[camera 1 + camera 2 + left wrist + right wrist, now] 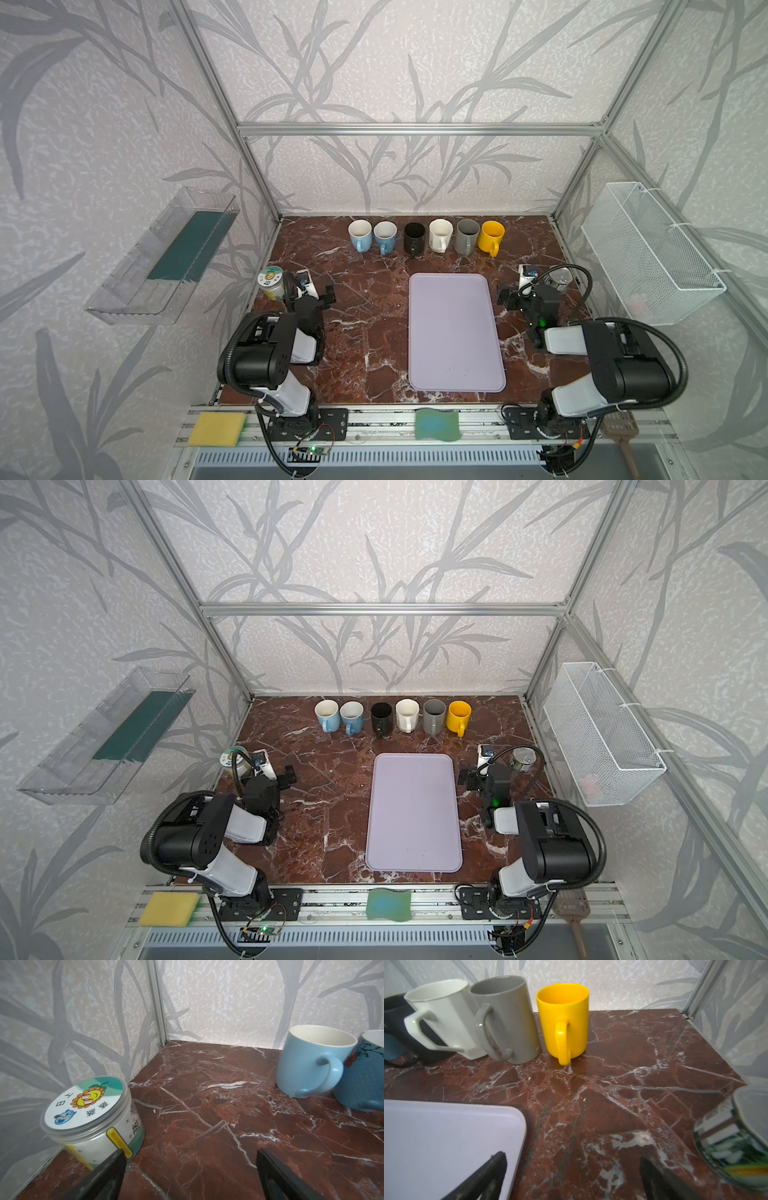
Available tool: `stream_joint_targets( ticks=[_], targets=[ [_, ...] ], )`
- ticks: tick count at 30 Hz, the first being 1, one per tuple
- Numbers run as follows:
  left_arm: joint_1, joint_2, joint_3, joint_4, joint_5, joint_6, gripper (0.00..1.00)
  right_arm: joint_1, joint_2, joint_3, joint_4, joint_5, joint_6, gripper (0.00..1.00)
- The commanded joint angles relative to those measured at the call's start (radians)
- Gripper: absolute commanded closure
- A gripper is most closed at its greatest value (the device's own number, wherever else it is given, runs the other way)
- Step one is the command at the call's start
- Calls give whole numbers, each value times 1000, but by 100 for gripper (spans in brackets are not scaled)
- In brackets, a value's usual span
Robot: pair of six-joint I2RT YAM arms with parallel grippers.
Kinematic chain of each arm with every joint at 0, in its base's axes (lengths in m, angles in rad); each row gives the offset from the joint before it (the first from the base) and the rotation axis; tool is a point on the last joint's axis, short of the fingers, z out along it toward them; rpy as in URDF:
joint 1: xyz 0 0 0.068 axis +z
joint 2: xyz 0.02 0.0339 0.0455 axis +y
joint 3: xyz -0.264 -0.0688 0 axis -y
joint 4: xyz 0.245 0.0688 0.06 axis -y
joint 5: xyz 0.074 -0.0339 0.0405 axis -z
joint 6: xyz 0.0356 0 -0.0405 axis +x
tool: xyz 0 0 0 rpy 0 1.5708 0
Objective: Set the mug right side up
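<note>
- Six mugs stand in a row along the back edge of the table [365, 316], all mouth-up, handles facing the arms. From left to right in both top views: light blue mug [360, 235], patterned blue mug [385, 237], black mug [414, 239], white mug [440, 236], grey mug [467, 237], yellow mug [491, 237].
- Left end effector [190, 1153]: released, jaws wide apart, grasping nothing. It sits near the table's left edge, one finger just beside a lidded jar [272, 282]. The light blue mug is ahead and to its right, well apart.
- Right end effector [573, 1156]: released, empty. It sits between the far right corner of the lilac tray [455, 332] and a can [559, 279]. The yellow mug is ahead, well apart.
</note>
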Motion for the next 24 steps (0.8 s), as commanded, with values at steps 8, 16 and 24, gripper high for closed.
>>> stream_joint_targets(
  ticks=[8,16,24],
  targets=[
    [18,-33,97,-205,62,-43,1,22,-17,47,-3,63,-43,1],
    [7,-29,59,-131,-16,-54,1,27,-26,57,-32,74,-47,1],
    [4,-26,39,-88,-43,-58,1,27,-25,57,-34,76,-47,1]
  ],
)
